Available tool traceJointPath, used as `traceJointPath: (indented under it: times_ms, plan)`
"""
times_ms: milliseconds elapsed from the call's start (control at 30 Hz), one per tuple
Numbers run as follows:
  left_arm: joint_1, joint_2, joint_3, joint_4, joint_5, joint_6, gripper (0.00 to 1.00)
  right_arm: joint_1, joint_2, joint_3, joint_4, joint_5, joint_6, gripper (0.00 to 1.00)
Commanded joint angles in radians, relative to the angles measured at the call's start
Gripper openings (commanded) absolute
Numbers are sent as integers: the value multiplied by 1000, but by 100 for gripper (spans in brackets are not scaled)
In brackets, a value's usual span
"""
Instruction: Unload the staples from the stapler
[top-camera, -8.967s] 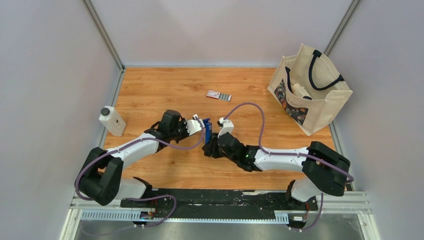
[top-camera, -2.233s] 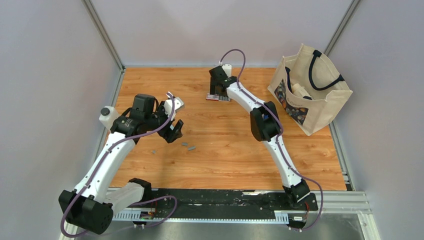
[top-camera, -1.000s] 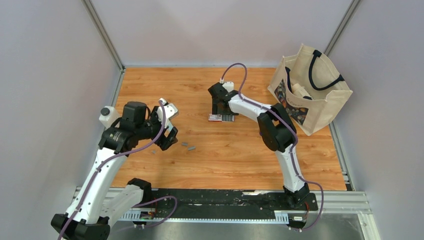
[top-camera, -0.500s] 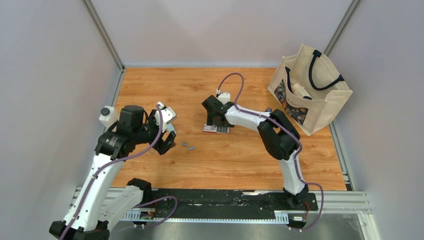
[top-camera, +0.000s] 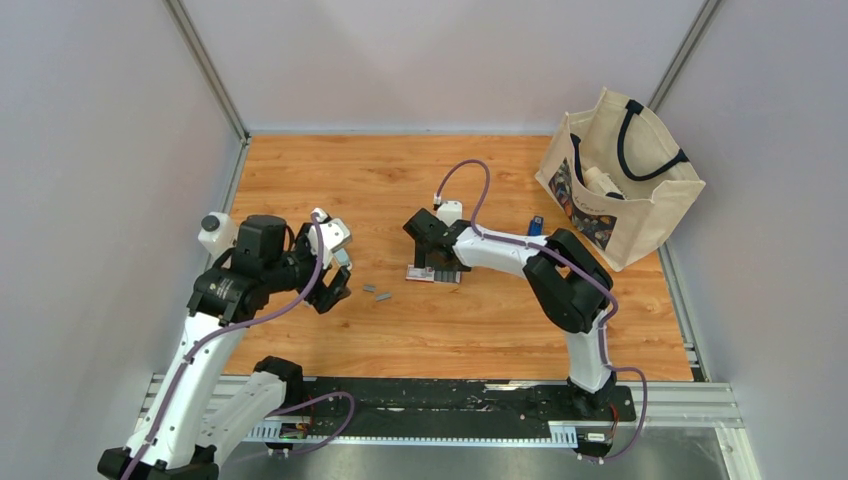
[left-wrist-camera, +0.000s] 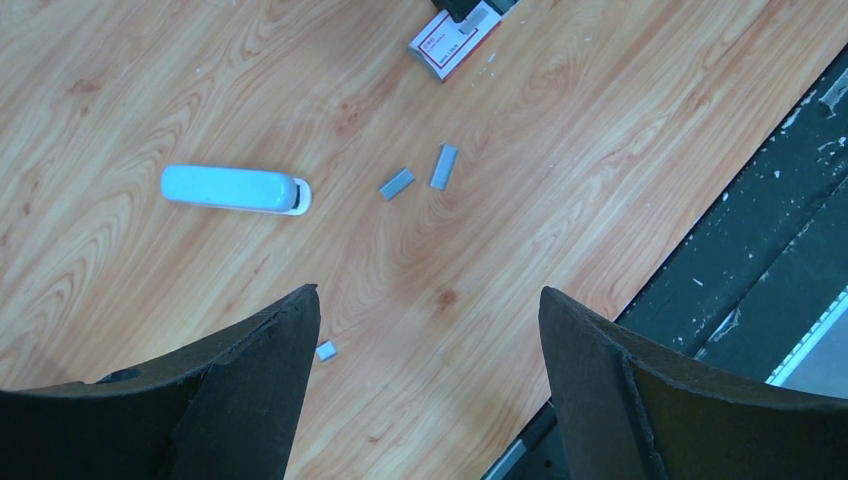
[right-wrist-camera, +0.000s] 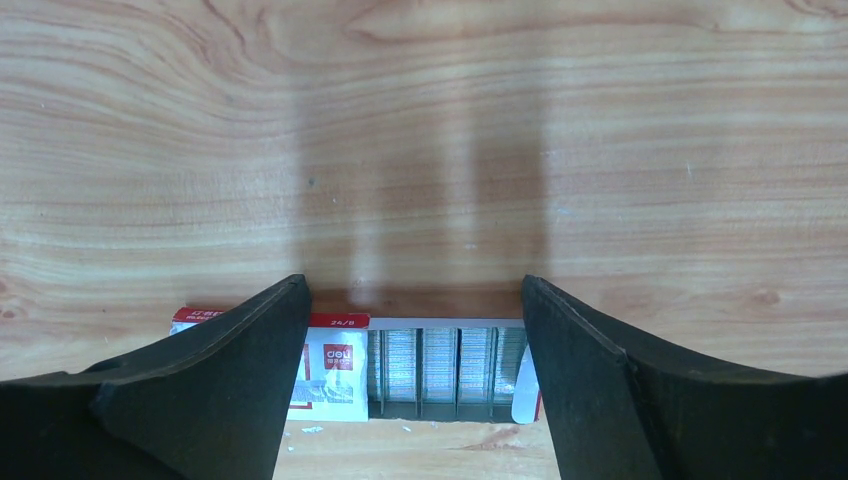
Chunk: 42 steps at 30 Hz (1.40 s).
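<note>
The stapler (top-camera: 535, 224), small and dark blue, lies alone on the wood by the bag, apart from both grippers. Loose grey staples (top-camera: 375, 292) lie mid-table, two strips (left-wrist-camera: 397, 183) and a tiny piece (left-wrist-camera: 326, 350). My left gripper (top-camera: 338, 278) (left-wrist-camera: 428, 292) hangs open above them, holding nothing. A pale-blue bar with a white end (left-wrist-camera: 235, 188) lies to the left in the left wrist view. My right gripper (top-camera: 432, 262) (right-wrist-camera: 410, 280) is open, jaws spread over the pink-and-white staple box (top-camera: 430, 276) (right-wrist-camera: 330, 370). Its tray shows several staple strips (right-wrist-camera: 445, 365).
A cream tote bag (top-camera: 620, 190) holding a white bottle stands at the back right. A white bottle with a black cap (top-camera: 213, 232) sits by the left wall. The black base rail (top-camera: 440, 395) (left-wrist-camera: 760, 250) runs along the near edge.
My right gripper has drawn nearer, and the staple box has slid with it. The stapler now shows beside the right arm. The left arm rose and shifted.
</note>
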Motion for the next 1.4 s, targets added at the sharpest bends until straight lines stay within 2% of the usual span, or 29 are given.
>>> traceJointPath:
  times_ms: [0, 333, 733, 767, 800, 833, 900, 1167, 1267, 1367]
  plan:
    - [8, 4, 0, 0, 18, 13, 89, 26, -2, -53, -80, -51, 28, 84]
    - [8, 86, -23, -10, 41, 35, 89, 45, -68, -116, -77, -52, 42, 86]
    - [-4, 141, -76, 104, 44, 44, 89, 83, -133, -180, -85, -62, 63, 86]
    - [-14, 155, -85, 116, 23, 47, 80, 84, -140, -185, -85, -63, 69, 86]
    - [-29, 164, -91, 127, 3, 52, 77, 89, -146, -193, -85, -66, 71, 86]
    - [-41, 176, -101, 138, -11, 62, 77, 92, -154, -202, -85, -66, 73, 86]
    - [-72, 190, -111, 154, -37, 73, 86, 100, -168, -211, -85, -66, 74, 86]
    - [-173, 271, -128, 220, -114, 102, 87, 100, -195, -165, -120, -39, 53, 90]
    - [-199, 306, -141, 263, -128, 115, 87, 77, -251, -136, -131, -35, 24, 91]
    - [-210, 365, -133, 283, -106, 127, 87, 46, -376, -157, -94, -48, -1, 92]
